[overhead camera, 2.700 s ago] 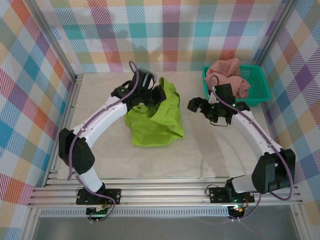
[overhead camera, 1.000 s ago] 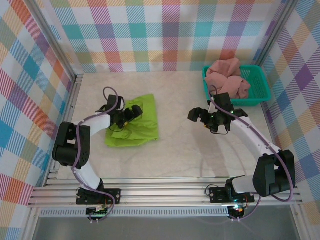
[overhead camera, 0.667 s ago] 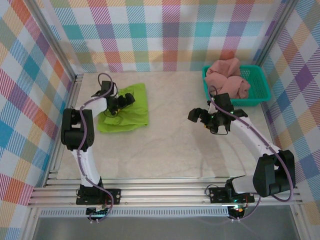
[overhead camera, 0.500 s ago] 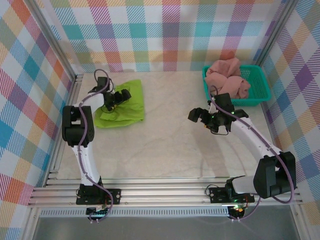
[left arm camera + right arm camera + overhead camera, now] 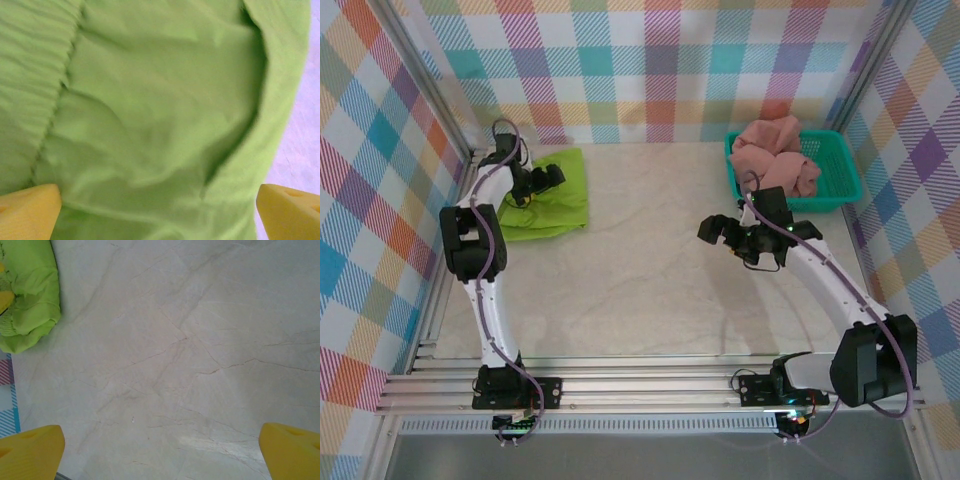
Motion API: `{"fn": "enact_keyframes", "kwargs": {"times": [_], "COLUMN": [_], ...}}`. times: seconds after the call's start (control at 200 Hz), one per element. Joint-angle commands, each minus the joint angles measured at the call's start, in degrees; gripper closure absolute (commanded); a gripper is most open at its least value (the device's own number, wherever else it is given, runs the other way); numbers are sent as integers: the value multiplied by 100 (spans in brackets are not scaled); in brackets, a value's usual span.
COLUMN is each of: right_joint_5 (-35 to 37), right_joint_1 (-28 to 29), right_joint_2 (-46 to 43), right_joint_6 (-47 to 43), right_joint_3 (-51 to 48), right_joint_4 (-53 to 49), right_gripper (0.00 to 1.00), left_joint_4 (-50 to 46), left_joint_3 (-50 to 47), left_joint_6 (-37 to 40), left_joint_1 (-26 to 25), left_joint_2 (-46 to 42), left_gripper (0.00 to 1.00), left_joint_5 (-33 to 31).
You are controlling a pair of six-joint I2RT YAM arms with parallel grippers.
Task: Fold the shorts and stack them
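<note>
The lime green shorts (image 5: 558,203) lie folded flat in the table's back left corner. My left gripper (image 5: 533,181) is low over them, open, its yellow fingertips (image 5: 28,212) wide apart with green fabric (image 5: 160,100) spread between them. Whether the fingertips press on the cloth I cannot tell. The salmon pink shorts (image 5: 775,150) are heaped in the teal basket (image 5: 844,188) at the back right. My right gripper (image 5: 732,243) hovers open over bare table in front of the basket. In the right wrist view its fingers (image 5: 292,450) frame marble, with the green shorts (image 5: 27,295) far off.
The marble tabletop (image 5: 650,280) stretches between the two arms. Checked walls close in the back and both sides, and a metal rail (image 5: 460,220) runs along the left edge beside the green shorts.
The left gripper and the green shorts have slid together from mid-left toward the back left corner. The right arm has barely moved.
</note>
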Motion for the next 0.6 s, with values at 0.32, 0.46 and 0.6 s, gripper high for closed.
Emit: {"fn": "enact_keyframes", "kwargs": {"times": [0.32,0.46,0.6], "right_joint_5": [-146,-93,-47], "right_joint_1": [-40,-36,-35], "right_joint_2": [-64,-135,-169], "right_joint_6": [50,14,-13], "right_joint_3": [27,-17,-39], "right_joint_4": [-3,-55,-102], "right_gripper": [1,1,1], "left_joint_4": [1234,1321,1185], "left_joint_3": [-3133,-3052,-2635], "left_joint_6": [-1163,-1004,-827], "left_joint_1": [-114,-54,52], "left_joint_2": [-1915,-1557,-1125], "left_gripper": [0,0,0], "left_joint_5": [97,73,3]}}
